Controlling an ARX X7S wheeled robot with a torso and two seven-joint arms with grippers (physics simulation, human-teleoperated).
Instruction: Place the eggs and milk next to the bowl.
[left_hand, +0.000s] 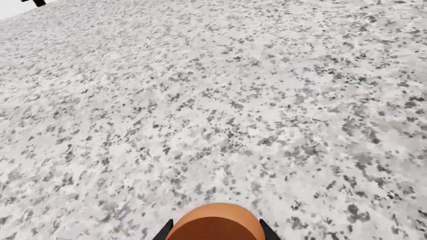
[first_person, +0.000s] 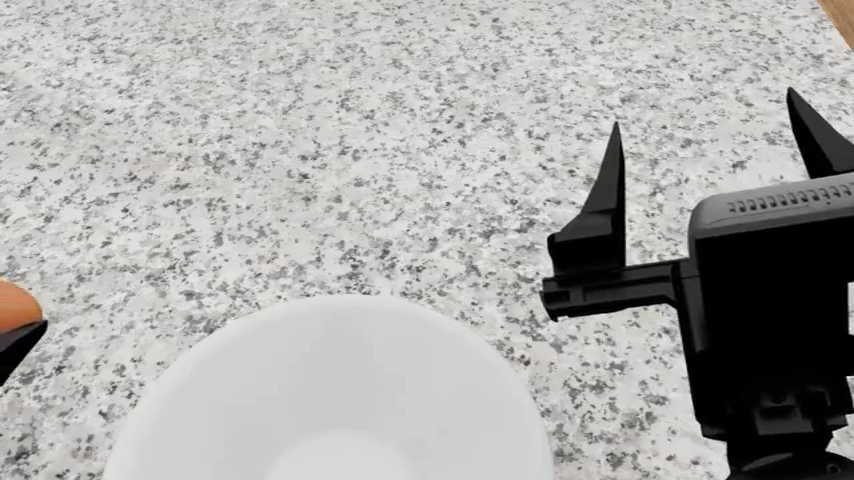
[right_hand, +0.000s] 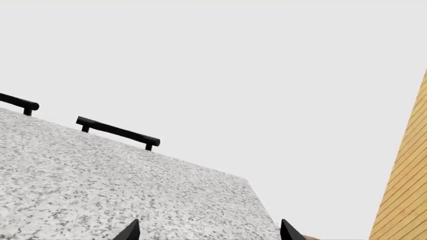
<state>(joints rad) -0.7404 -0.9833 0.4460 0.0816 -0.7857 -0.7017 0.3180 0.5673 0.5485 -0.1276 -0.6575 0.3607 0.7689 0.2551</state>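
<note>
The left fingers (left_hand: 215, 235) are gripping an egg (left_hand: 215, 223) above the speckled table (left_hand: 213, 100), just left of the white bowl (first_person: 334, 390); the right fingers (first_person: 714, 160) are hanging spread wide and empty right of it

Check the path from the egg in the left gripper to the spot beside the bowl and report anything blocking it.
Nothing visible blocks it. The left gripper holds the egg over bare speckled countertop, and only open counter lies between the egg and the bowl. The right gripper hovers on the bowl's far side.
</note>
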